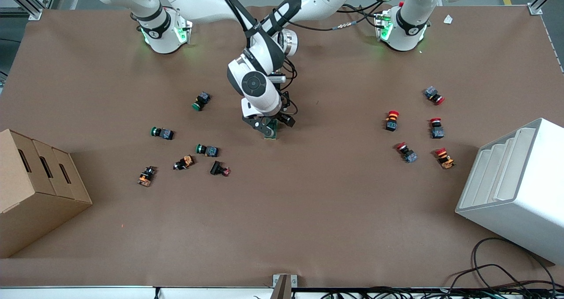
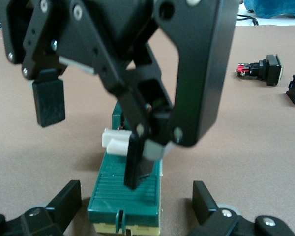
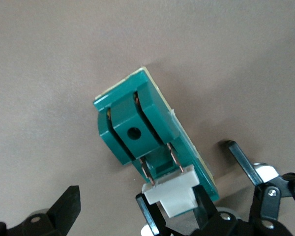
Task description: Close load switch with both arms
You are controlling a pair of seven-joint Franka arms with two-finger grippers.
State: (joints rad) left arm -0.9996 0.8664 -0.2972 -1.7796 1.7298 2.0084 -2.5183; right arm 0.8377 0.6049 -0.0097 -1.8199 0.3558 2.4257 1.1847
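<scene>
fingers apart on both grippers — right gripper (image 1: 269,123) and left gripper (image 1: 282,121) at load switch (image 1: 273,133), mid-table.

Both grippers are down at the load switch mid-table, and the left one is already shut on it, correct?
No: the left wrist view shows the left gripper open, fingers clear of the load switch on either side. The right gripper is down at it too.

Robotics lab: aluminium framing (image 1: 26,1), cables (image 1: 506,272).
</scene>
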